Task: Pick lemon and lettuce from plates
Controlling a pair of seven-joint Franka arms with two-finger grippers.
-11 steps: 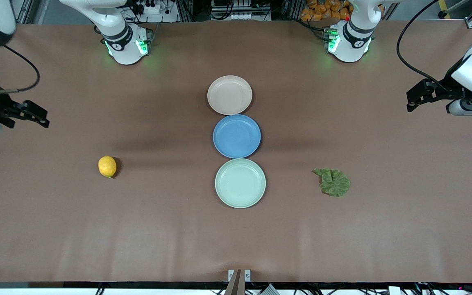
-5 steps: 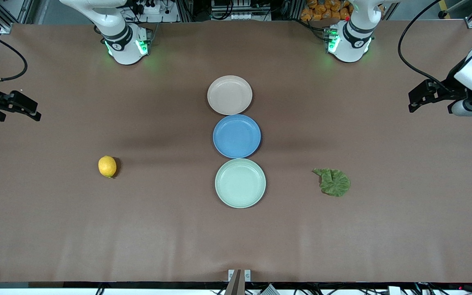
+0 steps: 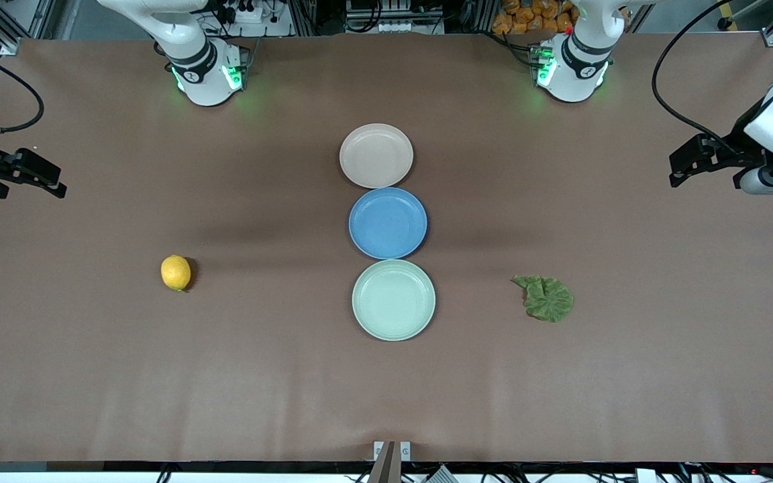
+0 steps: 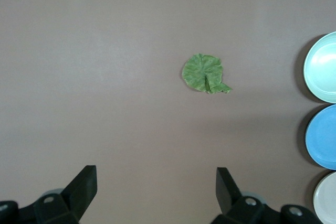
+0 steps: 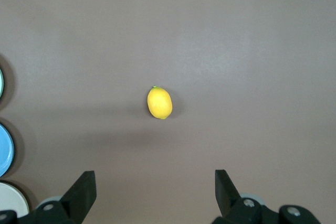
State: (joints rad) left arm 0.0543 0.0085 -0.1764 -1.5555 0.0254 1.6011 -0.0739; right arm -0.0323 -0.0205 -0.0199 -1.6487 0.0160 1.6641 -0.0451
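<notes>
The lemon (image 3: 176, 272) lies on the bare table toward the right arm's end, and it shows in the right wrist view (image 5: 159, 103). The lettuce (image 3: 544, 298) lies on the table toward the left arm's end, and it shows in the left wrist view (image 4: 203, 73). The beige-pink plate (image 3: 376, 155) and the mint green plate (image 3: 393, 300) stand empty in the middle. My right gripper (image 3: 56, 181) is open and empty, up in the air at its end of the table (image 5: 155, 179). My left gripper (image 3: 676, 169) is open and empty, up in the air at its end (image 4: 156, 177).
An empty blue plate (image 3: 388, 223) sits between the two other plates, touching both. The three plates form a row down the middle of the brown table. The arm bases (image 3: 205, 70) stand at the table's back edge.
My right gripper has risen slightly. My left gripper has shifted slightly outward. The lemon, lettuce and plates have not moved.
</notes>
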